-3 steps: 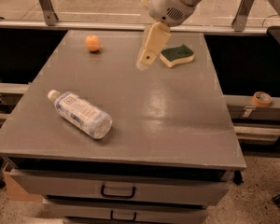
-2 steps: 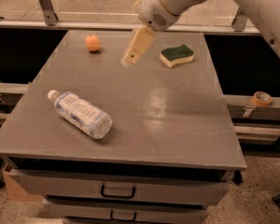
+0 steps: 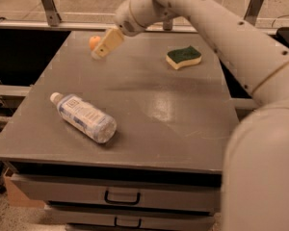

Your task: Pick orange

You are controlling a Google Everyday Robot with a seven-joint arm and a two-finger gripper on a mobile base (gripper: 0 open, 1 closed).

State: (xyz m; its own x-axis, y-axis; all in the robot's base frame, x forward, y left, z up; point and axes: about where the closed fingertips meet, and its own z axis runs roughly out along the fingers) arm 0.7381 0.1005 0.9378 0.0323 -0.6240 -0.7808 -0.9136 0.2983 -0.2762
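Observation:
The orange [image 3: 94,41] is a small round fruit at the far left of the grey table [image 3: 183,129]. My gripper [image 3: 97,53] hangs from the long white arm that reaches in from the right. It sits just in front of and to the right of the orange, partly covering it. Its cream-coloured fingers [image 3: 108,42] point down and left towards the table.
A clear plastic bottle [image 3: 84,117] lies on its side at the front left. A green-and-yellow sponge [image 3: 183,57] lies at the far right. Drawers with handles [image 3: 122,197] run below the table's front edge. Metal posts [image 3: 47,4] stand behind the table.
The gripper has swung left across the far side of the table, from beside the sponge to right next to the orange. The bottle, sponge and orange have not moved.

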